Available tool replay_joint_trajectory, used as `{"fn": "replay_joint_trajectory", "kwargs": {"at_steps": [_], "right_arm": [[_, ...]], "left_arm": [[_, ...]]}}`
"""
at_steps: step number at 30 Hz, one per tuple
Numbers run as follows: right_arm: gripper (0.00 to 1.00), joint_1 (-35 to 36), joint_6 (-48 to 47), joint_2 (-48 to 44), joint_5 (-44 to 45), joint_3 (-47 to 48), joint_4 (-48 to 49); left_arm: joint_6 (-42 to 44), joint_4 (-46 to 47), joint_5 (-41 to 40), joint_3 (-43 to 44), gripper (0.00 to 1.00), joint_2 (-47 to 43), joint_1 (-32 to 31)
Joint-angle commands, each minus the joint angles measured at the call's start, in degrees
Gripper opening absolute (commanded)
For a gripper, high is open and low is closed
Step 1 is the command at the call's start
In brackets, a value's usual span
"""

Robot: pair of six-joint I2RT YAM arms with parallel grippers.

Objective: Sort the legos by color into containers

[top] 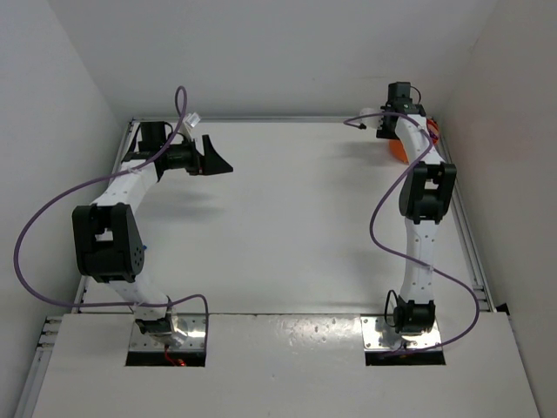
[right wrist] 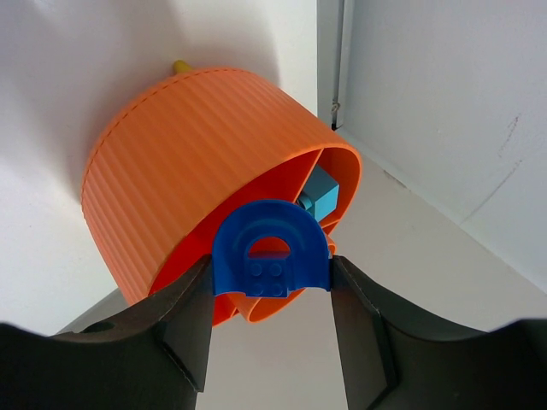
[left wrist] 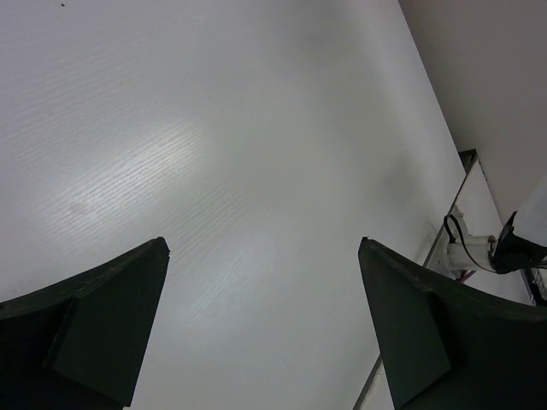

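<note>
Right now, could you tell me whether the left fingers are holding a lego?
No, the left fingers stand wide apart, and only the white table shows between them.

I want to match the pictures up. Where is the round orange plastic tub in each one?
Top external: round orange ribbed plastic tub, a sliver at the far right corner, beside the right arm.
Left wrist: not in it.
Right wrist: centre, behind the blue arched plastic lego in the right hand.
Shared landmark: the white side wall beside it.
</note>
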Motion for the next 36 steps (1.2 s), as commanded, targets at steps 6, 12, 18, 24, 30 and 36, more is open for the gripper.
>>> {"fn": "replay_joint_trajectory", "kwargs": {"at_steps": [6,12,18,24,30,36], "right_arm": [[0.44,-0.38,-0.97,0.23,1.51,2.57,2.42],[0.5,-0.38,-0.97,-0.29,1.51,2.57,2.42],[0.61,-0.38,-0.97,-2.75,0.98,0.82,3.74],[0.61,-0.38,-0.97,-3.98,-0.07,0.29,4.26],[0.6,-0.38,1.47,-7.06,-3.49,0.29,4.87],[0.59,2.86,13.42,-14.87,-11.4,-1.55,2.77]], "left_arm": [[-0.86,1.59,0.81,0.31,1.0,0.56,-0.24],[-1.39,2.12,0.81,0.31,1.0,0.56,-0.24],[-1.39,2.12,0.81,0.31,1.0,1.09,-0.76],[-2.44,3.69,0.28,-0.92,1.0,0.56,-0.76],[-2.44,3.7,-1.91,-1.45,1.0,-1.28,-0.76],[-3.67,2.57,-14.44,-3.12,1.0,-7.34,0.37]]}}
